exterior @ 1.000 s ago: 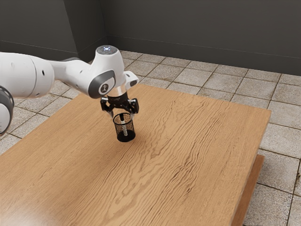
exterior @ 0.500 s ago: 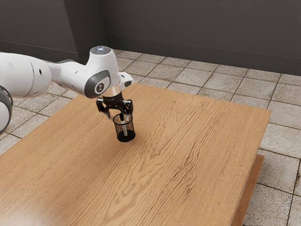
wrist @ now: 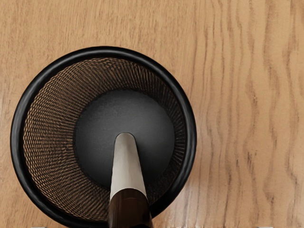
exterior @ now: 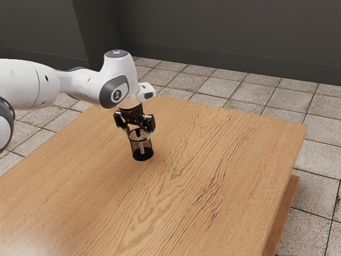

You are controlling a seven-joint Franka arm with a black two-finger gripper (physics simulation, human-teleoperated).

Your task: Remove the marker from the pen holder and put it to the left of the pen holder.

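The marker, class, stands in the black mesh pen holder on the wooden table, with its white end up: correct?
Not quite: the exterior view shows the marker with its dark end up and white end down. It does stand in the black mesh pen holder on the wooden table.

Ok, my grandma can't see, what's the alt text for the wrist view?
Looking down into a round black mesh pen holder on a wooden table. A marker stands inside, its pale end low and its dark end toward the camera.
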